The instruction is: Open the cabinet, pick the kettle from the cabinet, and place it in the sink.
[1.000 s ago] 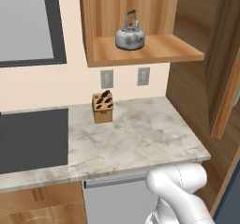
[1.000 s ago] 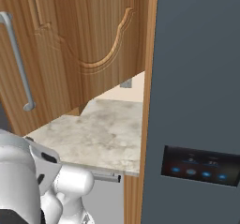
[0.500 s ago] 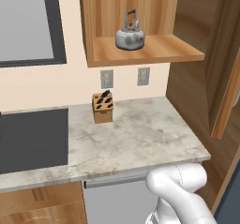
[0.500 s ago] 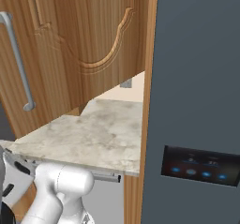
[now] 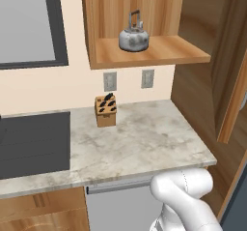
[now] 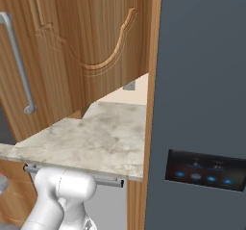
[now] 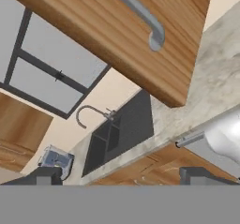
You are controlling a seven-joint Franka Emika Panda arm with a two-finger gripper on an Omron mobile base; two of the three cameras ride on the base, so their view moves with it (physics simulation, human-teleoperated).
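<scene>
**Desk:** Item one, the kettle?

**Me:** I see the kettle point(image 5: 133, 36) upright on the pale shelf of the open cabinet point(image 5: 149, 51), above the stone counter point(image 5: 140, 138). A knife block point(image 5: 106, 111) stands on the counter below it, near two wall outlets.

**Desk:** Cabinet door?

**Me:** The door point(image 6: 86, 36) is swung wide in my right base view, its silver handle point(image 6: 19, 65) along the left edge.

**Desk:** The gripper?

**Me:** From the hand view, the gripper point(image 7: 119, 176) hangs higher than the counter, by the open cabinet door, fingertips point(image 7: 44, 175) spread wide apart, released, nothing between them. The kettle is off to its side, well apart.

**Desk:** The sink?

**Me:** The black sink point(image 7: 117, 134) with its curved faucet point(image 7: 91, 113) sits in the counter, in my hand view, beyond the door.
</scene>
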